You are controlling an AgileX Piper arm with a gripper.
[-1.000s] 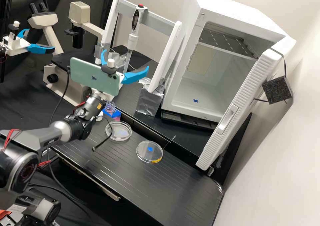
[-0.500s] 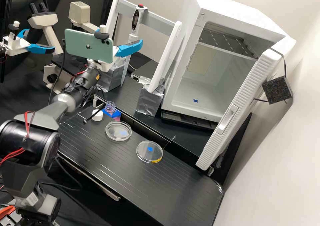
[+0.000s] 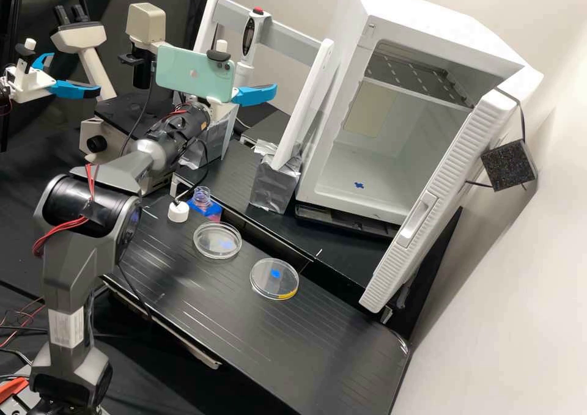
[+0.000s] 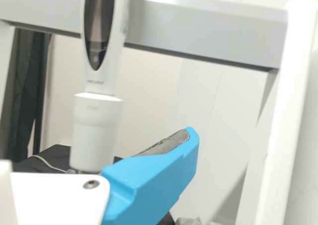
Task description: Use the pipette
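In the high view the pipette (image 3: pixel 249 35) stands upright at the grey crossbar (image 3: pixel 293 43) of a white stand (image 3: pixel 318 82), its red-topped end uppermost. The gripper (image 3: pixel 255 95) is near its lower part, behind a pale green phone (image 3: pixel 192 73). In the wrist view the gripper's fingers are spread, one blue finger (image 4: pixel 154 173) beside the pipette's white collar, and its grasp is empty

This is looking like a lab: a pipette (image 3: pixel 248 36) is hanging on a white stand (image 3: pixel 295 42), a microscope (image 3: pixel 79 38) is standing at far left, an open white cabinet (image 3: pixel 428 24) is standing at right, and two clear dishes (image 3: pixel 211 245) and a bottle (image 3: pixel 212 217) of pink liquid are sitting on black surfaces.
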